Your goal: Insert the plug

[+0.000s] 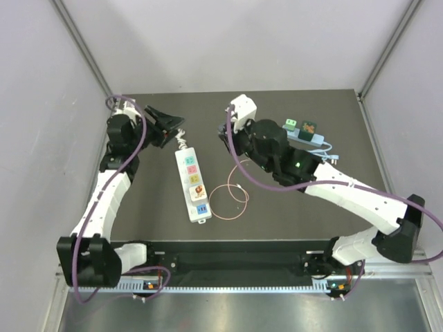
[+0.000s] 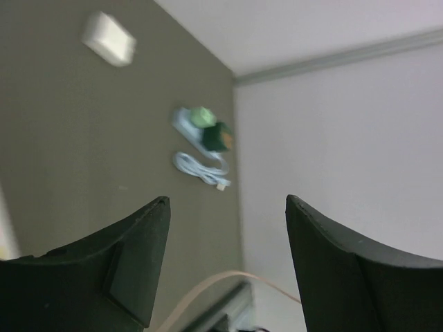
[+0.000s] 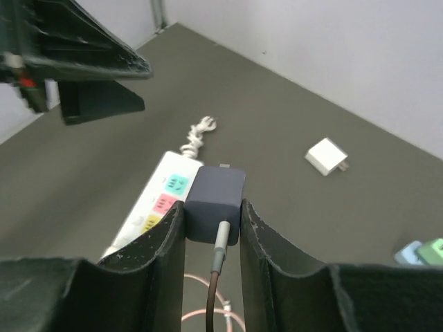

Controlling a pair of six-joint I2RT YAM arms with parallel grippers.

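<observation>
My right gripper (image 3: 212,207) is shut on a dark blue-grey plug (image 3: 215,198), its brown cable trailing down between the fingers. It holds the plug above the table, just right of the far end of the white power strip (image 3: 154,207). The strip, with coloured sockets, lies lengthwise left of table centre in the top view (image 1: 192,184). The right gripper (image 1: 231,135) is a little right of the strip's far end. My left gripper (image 1: 166,127) is open and empty beside the strip's knotted cord, and also shows in its wrist view (image 2: 225,207).
A pink cable coil (image 1: 229,200) lies right of the strip. A white adapter (image 3: 327,156) lies on the mat further back. A small strip with green blocks (image 1: 304,131) and a pale blue cable (image 1: 325,148) sit at the back right. Walls enclose the dark mat.
</observation>
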